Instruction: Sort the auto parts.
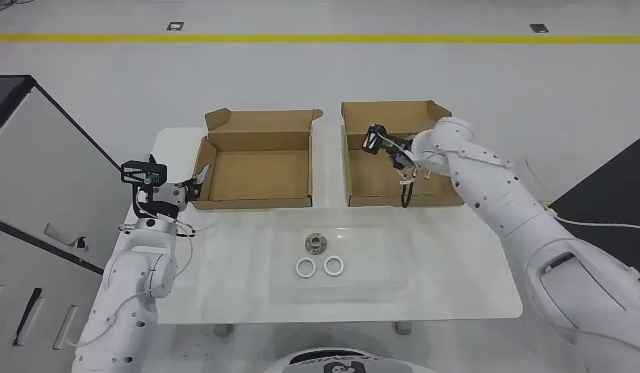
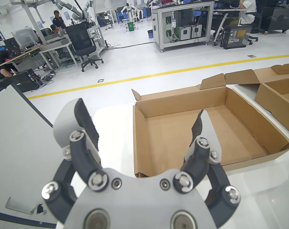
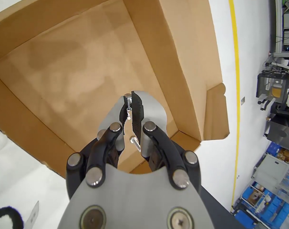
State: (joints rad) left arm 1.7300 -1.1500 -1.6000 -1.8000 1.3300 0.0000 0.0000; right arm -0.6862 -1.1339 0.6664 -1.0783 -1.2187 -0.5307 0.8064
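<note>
One bolt sits pinched in right gripper over box; left gripper gapes empty.

Bright, even overhead light; soft shadows mottle the box floor; wrist views bowed

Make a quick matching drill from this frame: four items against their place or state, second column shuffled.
Items
1. left gripper
2. right gripper
3. white rings
4. loose bolt

Place or state
A. lying on the floor of the right box
B. open, beside the left box
C. shut on a threaded bolt, above the right box
D. on the table, near the flanged metal part

Pairs: 1-B, 2-C, 3-D, 4-A
</note>
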